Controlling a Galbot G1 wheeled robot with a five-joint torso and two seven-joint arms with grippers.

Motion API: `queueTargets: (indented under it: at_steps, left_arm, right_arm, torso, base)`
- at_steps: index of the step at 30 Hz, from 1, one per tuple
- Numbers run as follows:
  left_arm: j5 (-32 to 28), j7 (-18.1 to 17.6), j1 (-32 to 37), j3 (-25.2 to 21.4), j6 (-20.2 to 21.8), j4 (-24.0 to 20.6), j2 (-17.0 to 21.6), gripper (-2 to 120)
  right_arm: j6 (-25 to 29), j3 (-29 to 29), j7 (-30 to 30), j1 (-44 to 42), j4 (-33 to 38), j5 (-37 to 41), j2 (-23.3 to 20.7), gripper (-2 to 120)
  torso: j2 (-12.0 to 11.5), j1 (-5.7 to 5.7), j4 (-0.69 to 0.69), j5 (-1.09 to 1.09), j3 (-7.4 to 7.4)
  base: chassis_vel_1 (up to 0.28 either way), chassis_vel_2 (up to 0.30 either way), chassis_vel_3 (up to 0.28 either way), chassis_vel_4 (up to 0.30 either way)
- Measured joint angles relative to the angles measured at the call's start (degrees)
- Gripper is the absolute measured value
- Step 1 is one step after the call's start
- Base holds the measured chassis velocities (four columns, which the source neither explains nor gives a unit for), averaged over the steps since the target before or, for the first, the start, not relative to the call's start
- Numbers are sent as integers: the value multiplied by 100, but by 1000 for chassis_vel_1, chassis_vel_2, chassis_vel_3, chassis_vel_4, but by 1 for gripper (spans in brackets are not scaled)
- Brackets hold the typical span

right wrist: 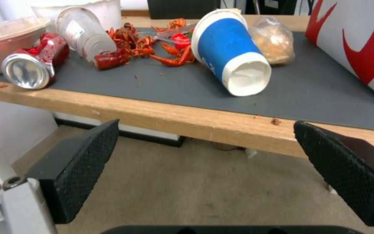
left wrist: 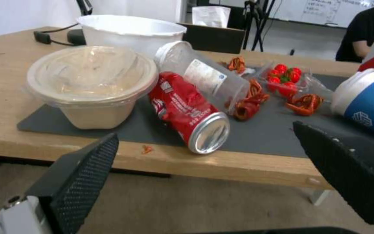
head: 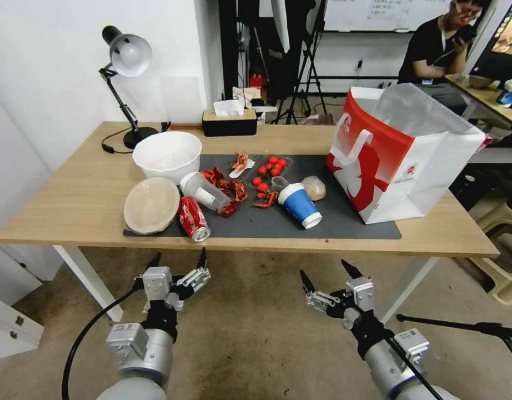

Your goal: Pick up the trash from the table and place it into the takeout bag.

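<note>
On the counter's (head: 73, 211) dark grey mat (head: 334, 219), a blue paper cup (head: 299, 204) is seen lying on its side near the front edge. A dented red soda can (head: 193, 219) is tipped beside a toppled clear plastic cup (head: 205, 191). The red-and-white takeout bag (head: 403, 161) stands upright, open, at the mat's right end.

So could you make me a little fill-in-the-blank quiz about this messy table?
1. The red soda can lies on its ___.
2. The blue paper cup lies between the can and the takeout ___.
3. Both the left gripper and right gripper hover with fingers ___.

Answers: side; bag; open
</note>
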Motion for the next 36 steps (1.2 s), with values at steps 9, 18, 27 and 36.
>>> queueTargets:
  at_steps: [9,18,27,36]
  left_arm:
    - [13,54,14,-14,-64,49,-6,100]
    - [32,70,25,-16,-95,77,-16,100]
    - [38,122,5,-98,-156,187,-12,100]
    - [19,155,-119,-108,-179,346,55,100]
  right_arm:
    - [46,15,29,58,-32,8,15,100]
    - [51,16,39,79,-40,9,21,100]
    - [41,80,57,325,-176,104,-27,100]
    - [67,136,-45,1278,-630,480,-282,100]
  torso:
    - [0,0,-1,0,0]
    - [0,0,0,0,0]
    - [0,0,0,0,0]
    - [0,0,1,1,0]
  base:
    - [0,0,0,0]
    - [0,0,0,0]
    - [0,0,0,0]
    - [0,0,0,0]
